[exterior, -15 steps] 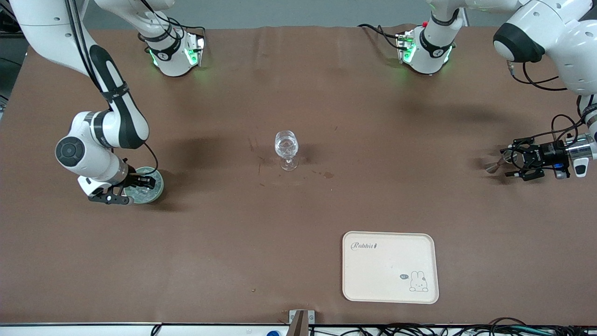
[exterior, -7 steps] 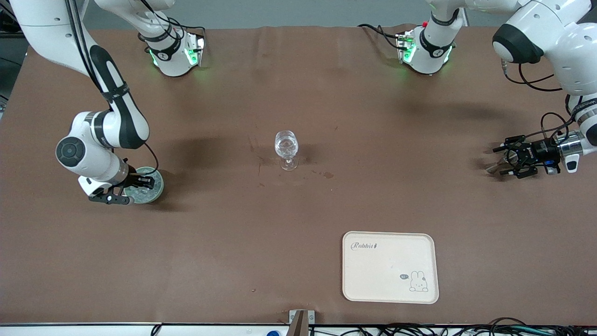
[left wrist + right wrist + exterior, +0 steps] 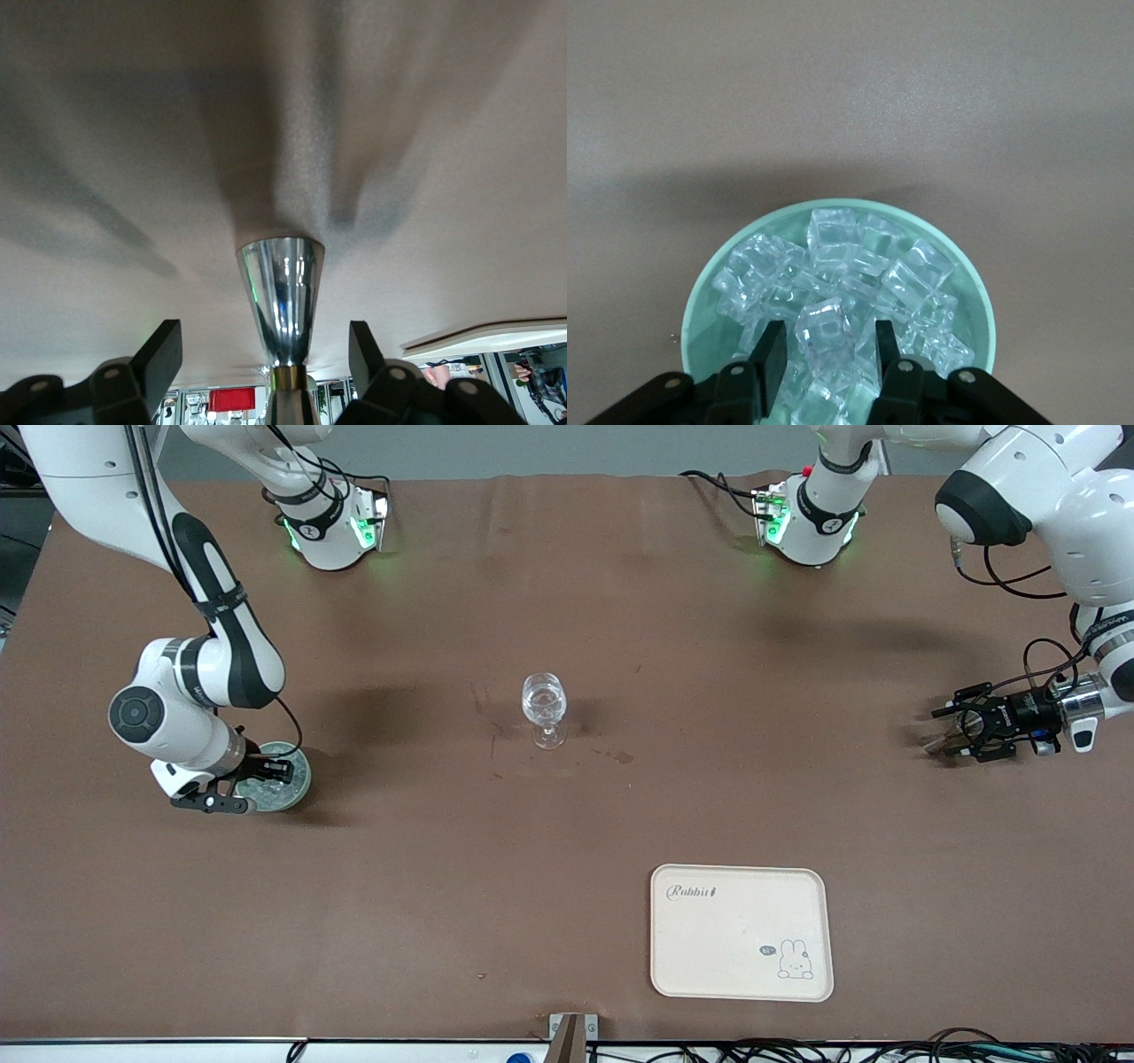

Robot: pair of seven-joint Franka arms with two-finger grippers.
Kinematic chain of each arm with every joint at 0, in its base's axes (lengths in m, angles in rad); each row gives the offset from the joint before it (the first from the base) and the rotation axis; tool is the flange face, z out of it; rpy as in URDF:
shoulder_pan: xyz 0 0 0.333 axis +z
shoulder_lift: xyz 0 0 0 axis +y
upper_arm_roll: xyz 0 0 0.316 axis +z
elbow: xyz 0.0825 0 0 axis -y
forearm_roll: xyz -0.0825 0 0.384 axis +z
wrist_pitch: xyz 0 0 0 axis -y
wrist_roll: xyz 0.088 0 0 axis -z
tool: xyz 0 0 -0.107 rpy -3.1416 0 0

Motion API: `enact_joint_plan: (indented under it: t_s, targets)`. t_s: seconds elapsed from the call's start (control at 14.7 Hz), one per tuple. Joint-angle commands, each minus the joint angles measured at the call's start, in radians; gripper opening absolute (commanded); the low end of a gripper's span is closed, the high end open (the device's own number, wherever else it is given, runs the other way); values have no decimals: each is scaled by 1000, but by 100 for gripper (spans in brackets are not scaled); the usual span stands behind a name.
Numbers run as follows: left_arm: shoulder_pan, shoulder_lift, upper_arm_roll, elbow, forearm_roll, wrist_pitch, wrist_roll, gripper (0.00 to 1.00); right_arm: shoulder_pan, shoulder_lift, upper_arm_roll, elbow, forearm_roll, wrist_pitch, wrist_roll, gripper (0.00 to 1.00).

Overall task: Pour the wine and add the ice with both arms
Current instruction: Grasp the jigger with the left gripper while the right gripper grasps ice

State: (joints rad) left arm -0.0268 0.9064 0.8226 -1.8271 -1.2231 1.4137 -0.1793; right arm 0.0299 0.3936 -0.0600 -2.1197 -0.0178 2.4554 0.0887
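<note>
A: In the green dish (image 3: 700, 310) at the right arm's end lies the ice (image 3: 842, 301); right tool (image 3: 826, 370) spread around one cube.

B: Left tool (image 3: 263, 365) released, around a shiny metal cup (image 3: 282, 297) on the desk (image 3: 620, 646).

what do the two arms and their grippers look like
Both arms are glossy white jointed tubes with black bands, dark round joint caps and green-lit bases. Loose black cables run along them. The left gripper and right gripper are black, each with two flat fingers; the left's wrist has a silver collar.
</note>
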Motion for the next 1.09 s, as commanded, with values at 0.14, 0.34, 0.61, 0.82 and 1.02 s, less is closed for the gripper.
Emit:
enact_joint_plan:
  t_s: [0.14,0.34,0.61,0.82,1.02]
  targets:
    - [13,-7,15,-3,-56,-24,-37,79,-1,-9,3,-17,10,14,-9,41]
    - [22,-7,15,-6,-73,-45,-45,79,-1,-10,5,-17,10,14,-6,26]
    - [24,-9,15,-4,-79,-70,-131,79,-1,-10,5,-14,12,13,-3,17]
    - [24,-7,15,-6,-81,-71,-124,74,-1,-12,5,-5,12,4,2,11]
    - [21,-9,15,-3,-81,-71,-115,65,1,-16,8,16,12,-22,3,6]
